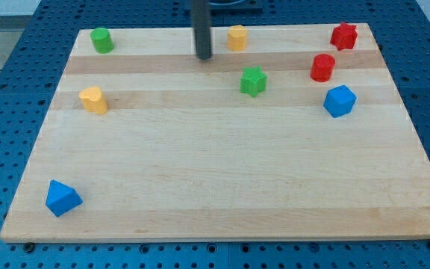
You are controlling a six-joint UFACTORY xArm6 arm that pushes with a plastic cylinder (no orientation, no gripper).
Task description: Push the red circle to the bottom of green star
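Eight blocks on a wooden board (222, 187), listed from the view's left: blue triangle (63, 198) near the bottom corner; yellow heart-like block (93, 99); green cylinder (101, 40) at top; my tip (204, 57), touching nothing, no jaws fitted; yellow block (237, 37); green star (253, 81); red circle (322, 67), well right of the star; blue block (340, 101); red star (343, 36).
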